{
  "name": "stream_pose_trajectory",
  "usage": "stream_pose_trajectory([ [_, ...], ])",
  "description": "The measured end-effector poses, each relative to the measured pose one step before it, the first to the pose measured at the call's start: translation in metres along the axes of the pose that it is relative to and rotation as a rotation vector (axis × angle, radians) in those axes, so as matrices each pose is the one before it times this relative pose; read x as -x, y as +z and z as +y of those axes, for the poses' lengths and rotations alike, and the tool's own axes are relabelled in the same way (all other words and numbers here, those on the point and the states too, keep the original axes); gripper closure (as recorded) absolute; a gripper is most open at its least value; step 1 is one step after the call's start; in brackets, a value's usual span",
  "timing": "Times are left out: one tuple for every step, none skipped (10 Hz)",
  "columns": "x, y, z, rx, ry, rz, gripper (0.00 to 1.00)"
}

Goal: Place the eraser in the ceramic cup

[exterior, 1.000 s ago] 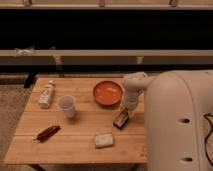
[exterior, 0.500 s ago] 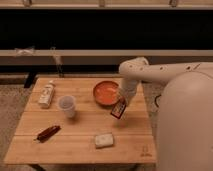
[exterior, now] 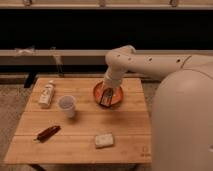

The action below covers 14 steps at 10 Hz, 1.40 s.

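Observation:
The eraser (exterior: 104, 98), a small dark block, hangs in my gripper (exterior: 106, 94) above the shallow orange bowl (exterior: 118, 95) at the back middle of the wooden table (exterior: 80, 125). The gripper is shut on the eraser and reaches down from the white arm (exterior: 145, 62), which comes in from the right. The ceramic cup (exterior: 67, 106), small, whitish and upright, stands on the table to the left of the gripper, about a hand's width away. Nothing shows inside the cup from here.
A white bottle (exterior: 46, 93) lies at the table's back left. A reddish-brown stick (exterior: 48, 132) lies at the front left. A pale beige block (exterior: 104, 140) lies at the front middle. The robot's white body (exterior: 182, 125) fills the right side.
The gripper has lifted the eraser off the table near the bowl's front right and carried it left and back. It now hangs over the bowl.

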Motion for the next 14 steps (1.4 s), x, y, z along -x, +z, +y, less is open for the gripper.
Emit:
stream_pose_trajectory([
  [0.00475, 0.00135, 0.02024, 0.01900, -0.05363, -0.01045, 1.00],
  [0.00759, 0.00002, 0.02298, 0.01991, -0.06644, -0.01783, 1.00],
  [0.00566, -0.00059, 0.01882, 0.01667, -0.05133, -0.01383, 1.00],
  [0.00393, 0.00075, 0.02017, 0.01517, -0.05792, -0.01093, 1.00],
  [0.00281, 0.00093, 0.02234, 0.01702, -0.06074, -0.01099, 1.00],
  [0.00152, 0.00063, 0.02142, 0.01448, -0.05770, -0.00973, 1.00],
  [0.00145, 0.00168, 0.01625, 0.01072, -0.04314, -0.00719, 1.00],
  [0.00188, 0.00425, 0.01860, 0.00948, -0.05727, -0.00866, 1.00],
  [0.00178, 0.00446, 0.01557, 0.00832, -0.04657, -0.00683, 1.00],
  [0.00014, 0.00336, 0.01188, 0.01052, -0.02827, -0.00303, 1.00],
  [0.00287, 0.00251, 0.00772, 0.00346, -0.02249, -0.00910, 1.00],
  [0.00370, 0.00575, 0.00482, -0.00524, -0.02165, -0.01011, 1.00],
  [0.00127, 0.00388, 0.00724, 0.00674, -0.00081, -0.00514, 0.98],
  [0.00021, 0.00637, 0.00023, -0.00344, 0.00281, -0.01171, 0.90],
])
